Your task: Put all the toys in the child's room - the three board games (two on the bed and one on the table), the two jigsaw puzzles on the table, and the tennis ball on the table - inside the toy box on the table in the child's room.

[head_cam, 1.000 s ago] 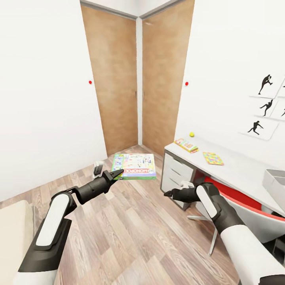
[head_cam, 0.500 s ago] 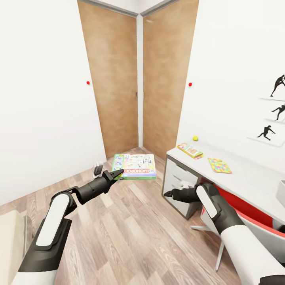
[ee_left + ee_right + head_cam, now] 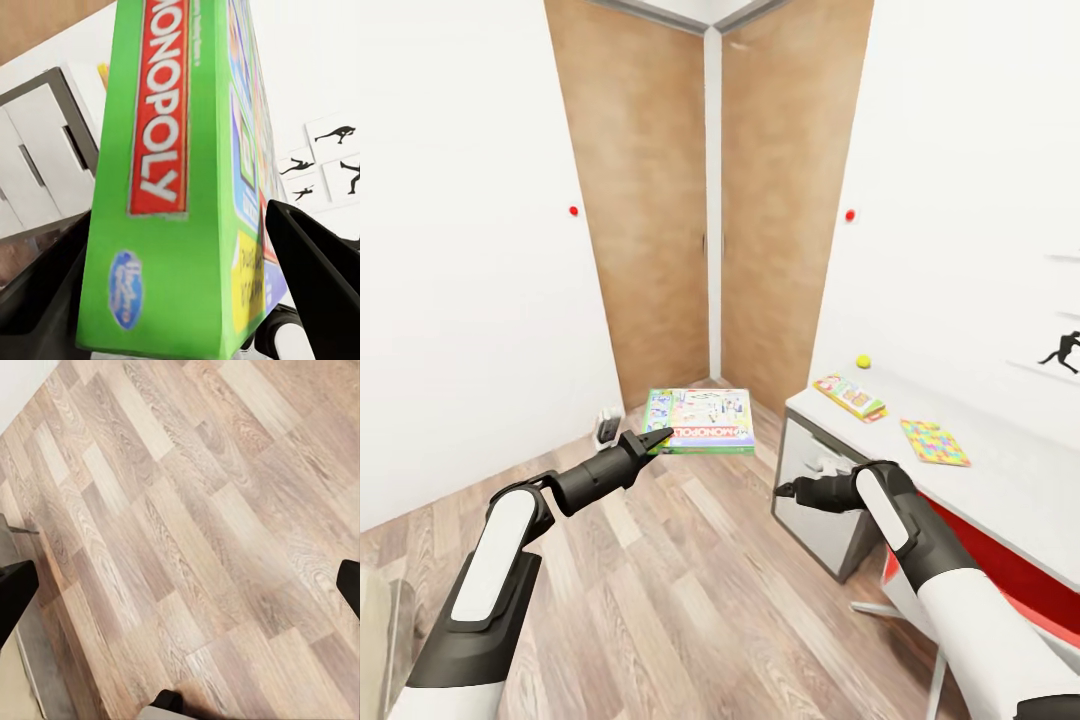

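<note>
One Monopoly box [image 3: 699,421] clamped in left fingers [image 3: 658,438], right fingers [image 3: 15,592] spread over bare floor [image 3: 690,590], table [image 3: 1000,480] edge beside.

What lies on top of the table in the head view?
On the table lie a tennis ball, a board game and a jigsaw puzzle. Its near end is cut off by the frame.
</note>
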Controlling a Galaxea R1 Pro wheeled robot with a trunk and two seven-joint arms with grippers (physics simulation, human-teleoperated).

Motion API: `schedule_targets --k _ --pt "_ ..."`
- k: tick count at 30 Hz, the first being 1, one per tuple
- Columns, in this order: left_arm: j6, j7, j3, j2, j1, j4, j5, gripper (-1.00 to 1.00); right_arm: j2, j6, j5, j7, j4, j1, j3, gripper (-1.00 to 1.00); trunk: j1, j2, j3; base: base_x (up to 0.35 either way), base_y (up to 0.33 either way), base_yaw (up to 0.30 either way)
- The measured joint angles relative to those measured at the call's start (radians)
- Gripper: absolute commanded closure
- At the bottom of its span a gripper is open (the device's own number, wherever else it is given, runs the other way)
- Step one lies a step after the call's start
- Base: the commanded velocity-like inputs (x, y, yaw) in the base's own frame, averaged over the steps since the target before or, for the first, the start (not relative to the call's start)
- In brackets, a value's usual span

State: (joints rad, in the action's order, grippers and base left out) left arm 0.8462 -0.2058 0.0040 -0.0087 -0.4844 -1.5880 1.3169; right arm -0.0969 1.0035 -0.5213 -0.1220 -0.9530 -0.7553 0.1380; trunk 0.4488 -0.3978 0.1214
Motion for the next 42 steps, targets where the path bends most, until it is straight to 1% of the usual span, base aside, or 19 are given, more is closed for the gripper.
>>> schedule_targets --k 13,27,32,35,37,42 --pt "0.001 0.0 0.0 0.0 0.0 0.0 0.0 1.0 0.0 -0.001 -0.001 0.0 -0.001 0.0 -0.001 -1.0 0.0 0.0 0.0 0.333 0.019 0.0" --pt "0.002 0.0 0.0 0.0 -0.001 -0.001 0.0 1.0 0.0 0.0 -0.001 0.0 -0.011 0.0 -0.001 -1.0 0.0 0.0 0.0 0.326 0.103 0.0" --pt "0.002 0.0 0.0 0.0 -0.001 -0.002 -0.001 1.0 -0.001 0.0 -0.001 -0.001 -0.014 0.002 -0.002 -1.0 0.0 0.0 0.0 0.238 0.113 0.0" --pt "0.001 0.0 -0.001 0.0 -0.001 -0.003 0.005 1.0 -0.003 0.0 -0.001 -0.001 -0.027 0.009 -0.005 -1.0 0.0 0.0 0.0 0.12 0.057 0.0" --pt "0.001 0.0 -0.001 0.0 -0.001 -0.003 0.005 1.0 -0.012 0.0 -0.002 -0.001 -0.057 0.021 -0.007 -1.0 0.0 0.0 0.0 0.074 0.035 0.0" --pt "0.001 0.001 -0.001 0.0 -0.001 -0.003 0.005 1.0 -0.048 0.0 -0.007 -0.002 -0.178 0.071 -0.01 -1.0 0.0 0.0 0.0 0.035 0.017 0.0"
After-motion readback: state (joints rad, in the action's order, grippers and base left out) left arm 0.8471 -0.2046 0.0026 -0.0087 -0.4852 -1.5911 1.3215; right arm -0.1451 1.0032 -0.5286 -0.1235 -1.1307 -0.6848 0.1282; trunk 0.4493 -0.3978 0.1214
